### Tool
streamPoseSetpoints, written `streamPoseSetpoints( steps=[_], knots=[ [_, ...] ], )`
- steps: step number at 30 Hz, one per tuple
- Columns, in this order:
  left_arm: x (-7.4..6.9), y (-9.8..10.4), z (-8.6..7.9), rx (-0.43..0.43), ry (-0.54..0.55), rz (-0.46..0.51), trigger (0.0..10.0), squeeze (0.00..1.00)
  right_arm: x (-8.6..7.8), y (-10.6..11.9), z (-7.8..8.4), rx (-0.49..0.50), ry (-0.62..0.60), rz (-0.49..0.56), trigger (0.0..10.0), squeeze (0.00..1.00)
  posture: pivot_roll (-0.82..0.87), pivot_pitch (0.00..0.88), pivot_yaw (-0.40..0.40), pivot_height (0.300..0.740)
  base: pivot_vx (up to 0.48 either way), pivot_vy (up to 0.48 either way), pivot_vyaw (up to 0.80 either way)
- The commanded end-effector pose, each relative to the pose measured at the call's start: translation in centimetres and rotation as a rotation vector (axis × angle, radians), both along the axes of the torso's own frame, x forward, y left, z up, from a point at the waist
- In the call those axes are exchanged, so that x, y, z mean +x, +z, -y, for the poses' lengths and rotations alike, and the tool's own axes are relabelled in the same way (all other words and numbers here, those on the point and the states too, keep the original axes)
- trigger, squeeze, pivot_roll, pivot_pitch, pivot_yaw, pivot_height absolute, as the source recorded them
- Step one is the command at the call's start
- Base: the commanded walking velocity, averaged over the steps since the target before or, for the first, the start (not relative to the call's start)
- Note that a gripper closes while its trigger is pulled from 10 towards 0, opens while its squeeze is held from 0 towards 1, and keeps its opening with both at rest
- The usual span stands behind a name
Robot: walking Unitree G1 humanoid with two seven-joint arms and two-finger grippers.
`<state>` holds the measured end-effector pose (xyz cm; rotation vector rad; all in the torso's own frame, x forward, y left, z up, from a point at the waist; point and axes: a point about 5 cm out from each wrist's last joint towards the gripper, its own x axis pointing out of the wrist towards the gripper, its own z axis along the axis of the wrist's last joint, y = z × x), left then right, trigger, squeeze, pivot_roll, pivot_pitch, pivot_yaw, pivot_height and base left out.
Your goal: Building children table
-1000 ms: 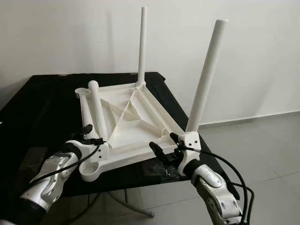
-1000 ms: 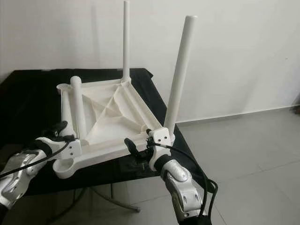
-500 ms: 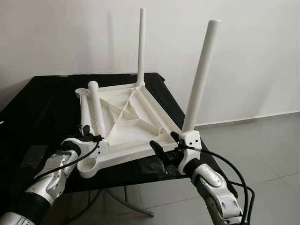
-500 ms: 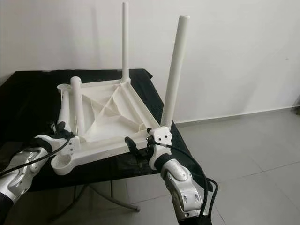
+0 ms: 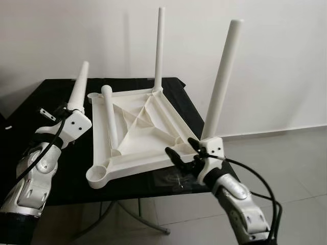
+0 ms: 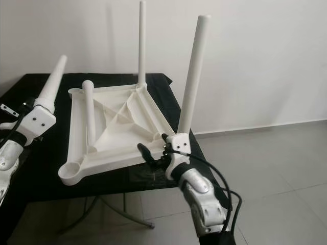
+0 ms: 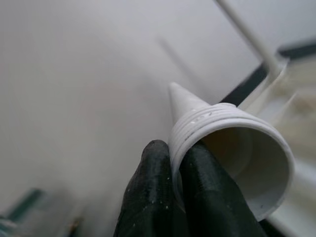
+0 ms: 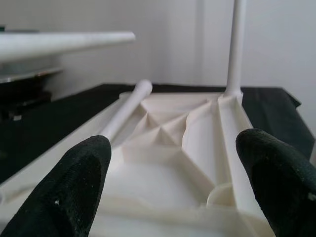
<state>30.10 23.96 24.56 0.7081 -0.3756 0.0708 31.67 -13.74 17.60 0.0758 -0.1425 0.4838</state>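
A black tabletop [image 5: 61,97] on curved metal legs [image 5: 127,219] stood against a plain white wall [image 5: 286,61], grey floor tiles [image 5: 296,168] beside it.

Plain white wall [image 5: 286,61], grey tiled floor [image 5: 296,168], black table [image 5: 51,102] on metal legs.

The little table top [image 5: 138,130] is white. Its legs [image 5: 220,81] are white too. It lies on a dull black table [image 5: 61,102]. The wall [image 5: 76,35] is white, the floor [image 5: 296,158] grey.
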Motion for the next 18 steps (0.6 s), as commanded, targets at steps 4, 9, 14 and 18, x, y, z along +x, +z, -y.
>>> streamPoseSetpoints(
  steps=[4, 9, 14, 18],
  knots=[
    [-1.5, 1.8, 0.4, -0.458, -0.282, 0.043, 1.5, 0.0, 0.6, 2.7, -0.5, 0.286, 0.094, -0.03, 10.0, 0.0, -0.03, 0.0, -0.042, 0.74, 0.0, 0.0, 0.0],
    [-2.6, 2.2, 0.6, -0.771, -0.52, 0.054, 4.0, 0.0, 0.1, 5.4, -1.8, 0.582, 0.331, -0.06, 10.0, 0.0, -0.02, 0.0, -0.047, 0.74, 0.0, 0.0, 0.0],
    [-5.5, 0.1, 2.5, -1.04, -0.896, -0.013, 10.0, 0.0, -3.0, 8.0, -4.7, 0.637, 0.817, -0.026, 10.0, 0.0, -0.01, 0.0, -0.054, 0.74, 0.0, 0.0, 0.0],
    [-6.0, 0.0, 3.0, -1.06, -0.951, -0.037, 10.0, 0.0, -3.4, 8.1, -5.1, 0.631, 0.86, -0.041, 10.0, 0.0, 0.0, 0.0, -0.06, 0.74, 0.0, 0.0, 0.0]
  ],
)
